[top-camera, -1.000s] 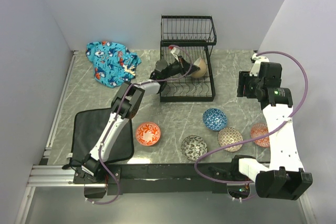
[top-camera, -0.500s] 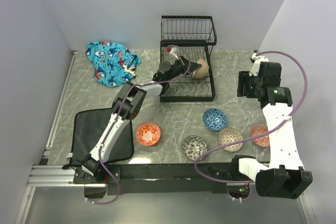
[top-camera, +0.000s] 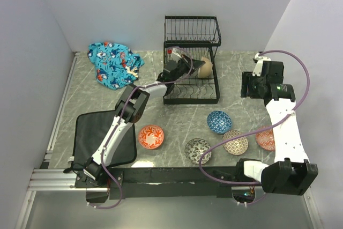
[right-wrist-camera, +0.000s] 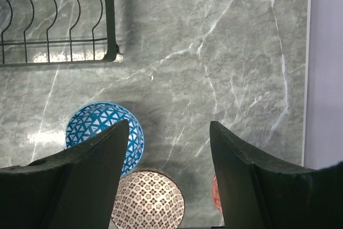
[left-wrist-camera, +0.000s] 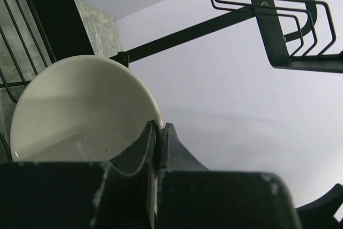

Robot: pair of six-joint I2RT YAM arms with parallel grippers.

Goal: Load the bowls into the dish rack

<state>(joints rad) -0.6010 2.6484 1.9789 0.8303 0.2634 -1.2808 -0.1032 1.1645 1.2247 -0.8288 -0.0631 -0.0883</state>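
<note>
The left gripper [left-wrist-camera: 159,132] is closed on the rim of the plain cream-white round ceramic bowl [left-wrist-camera: 80,105], with one finger inside it and one outside. It holds this bowl tilted on its edge inside the black wire two-tier dish rack [top-camera: 187,94], above the slotted base and under the upper basket shelf, towards the right side. I cannot tell whether the bowl touches the wires.

The right gripper [right-wrist-camera: 169,127] hovers over the grey marble table [right-wrist-camera: 225,52] with its jaws apart and nothing between them.

Five bowls lie on the table in front of the rack:
- the blue patterned bowl [top-camera: 219,122]
- the brown dotted bowl [top-camera: 235,142]
- the salmon-orange patterned bowl [top-camera: 265,138]
- the black-and-white patterned bowl [top-camera: 198,150]
- the red-orange floral bowl [top-camera: 151,136]
</note>
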